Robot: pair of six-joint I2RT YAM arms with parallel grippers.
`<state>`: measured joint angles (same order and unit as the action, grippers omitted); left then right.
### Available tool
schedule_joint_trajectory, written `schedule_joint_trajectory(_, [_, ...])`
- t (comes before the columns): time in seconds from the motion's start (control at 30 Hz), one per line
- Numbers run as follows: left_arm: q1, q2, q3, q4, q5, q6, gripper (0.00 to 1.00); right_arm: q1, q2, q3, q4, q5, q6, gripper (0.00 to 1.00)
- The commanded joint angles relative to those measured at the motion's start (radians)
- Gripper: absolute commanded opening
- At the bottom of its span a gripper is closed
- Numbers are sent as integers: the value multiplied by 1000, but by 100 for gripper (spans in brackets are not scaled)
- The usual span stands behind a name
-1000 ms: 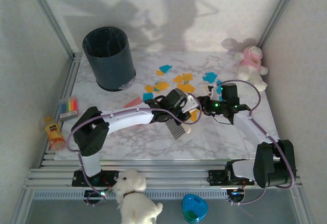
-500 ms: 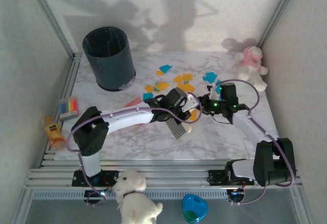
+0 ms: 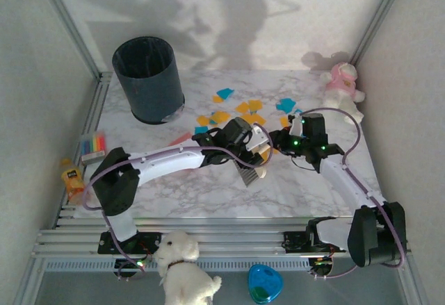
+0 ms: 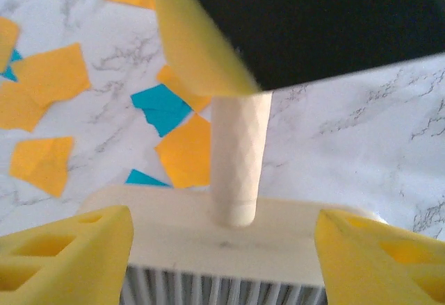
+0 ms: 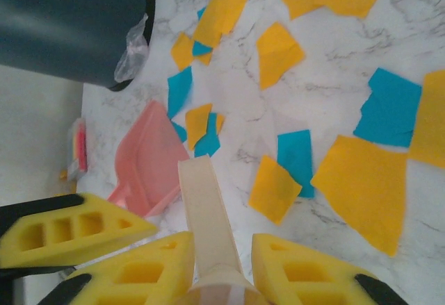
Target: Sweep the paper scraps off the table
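Marble desk (image 3: pixel 313 187): white with grey veining and a metal rail frame at its edges; both arms reach over its middle.
Paper scraps (image 3: pixel 252 119): orange-yellow and teal bits lying flat on the desk. They are scattered in a band across its far half, from just beside the bin to the right arm's wrist, and some overlap.
Hand brush (image 4: pixel 222 239): cream block head with bristles and a round cream handle. It sits between the two arms near the desk's middle, at the near edge of the scraps.
Left fingers (image 4: pixel 69 249): yellow and spread apart, one at each end of the brush head. Whether they touch it cannot be told.
Right fingers (image 5: pixel 299 270): yellow, pressed in on the end of the brush handle and gripping it.
Dustpan (image 5: pixel 149 159): pink, lying on the desk between the bin and the brush, with a few scraps just beside its mouth.
Bin (image 3: pixel 147 79): dark grey, round and upright at the far left corner of the desk.
Left rail: a pack of coloured strips (image 3: pixel 92 145) and an orange bottle (image 3: pixel 73 180).
Far right corner: a pink-and-white plush toy (image 3: pixel 342 89).
Near edge, below the rails: a white plush dog (image 3: pixel 182 267) and a blue heart-shaped object (image 3: pixel 264 284).
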<state>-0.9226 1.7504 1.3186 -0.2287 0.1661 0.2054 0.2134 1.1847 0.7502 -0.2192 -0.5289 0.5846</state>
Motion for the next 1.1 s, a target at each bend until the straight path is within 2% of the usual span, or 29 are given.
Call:
schedule_joint_trajectory(0.0, [24, -93, -22, -61, -54, -3, 71, -15, -34, 36, -32, 46, 0, 7])
schedule_joint_trajectory(0.1, [56, -133, -26, -127, -42, -18, 71, -33, -36, 49, -53, 45, -5, 4])
schedule_joint_trajectory(0.3, [87, -239, -72, -230, -133, 10, 74, -70, -52, 75, -112, 43, -45, 3])
schedule_joint_trajectory(0.5, [176, -286, -91, -427, -156, 27, 74, -111, -70, 89, -157, 44, -73, 3])
schedule_joint_trajectory(0.63, [235, -318, -125, -524, -220, 17, 74, -121, -72, 91, -169, 44, -80, 3])
schedule_joint_trajectory(0.83, [344, -380, -174, -590, -224, -13, 81, -124, -66, 91, -174, 46, -84, 3])
schedule_joint_trajectory(1.07, [456, -355, -219, -629, -221, -13, 82, -128, -63, 103, -186, 54, -91, 3])
